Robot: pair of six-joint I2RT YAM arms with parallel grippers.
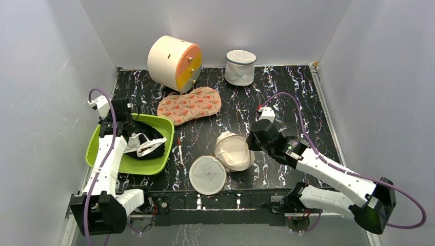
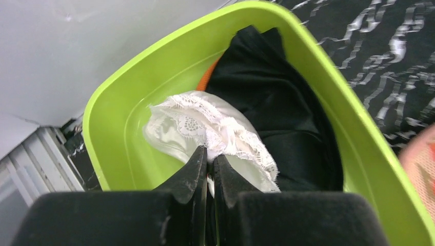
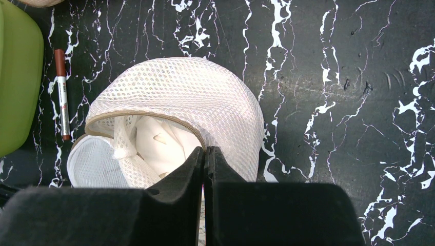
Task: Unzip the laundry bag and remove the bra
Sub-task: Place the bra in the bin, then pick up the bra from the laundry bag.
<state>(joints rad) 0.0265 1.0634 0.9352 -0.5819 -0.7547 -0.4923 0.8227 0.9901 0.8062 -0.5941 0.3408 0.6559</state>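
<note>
So here's where we're at; the bra (image 2: 205,123) is out of the bag and sitting in the green bin (image 2: 123,133), draped over the black garment (image 2: 272,102). The left gripper (image 2: 210,154) has its fingers squeezed onto the lace edge, just a sliver of white between them; our guess is it's hanging on only to set the thing down inside the bin.

The right gripper (image 3: 204,149) has its fingers pressed together right at the mesh wall of the laundry bag (image 3: 205,87); we can't tell if any mesh is actually caught, but we reckon it's parked there to keep the bag from sliding.

The bag is a cream mesh dome lying on its side, not far right of the bin; the tan zip trim (image 3: 133,115) gapes open and the flat face (image 1: 208,174) is flopped down beside it; something white shows inside, lining or not we can't say. The bra is white, scalloped lace over satiny cups, all crumpled. A marker (image 3: 61,95) lies between bag and bin.
</note>
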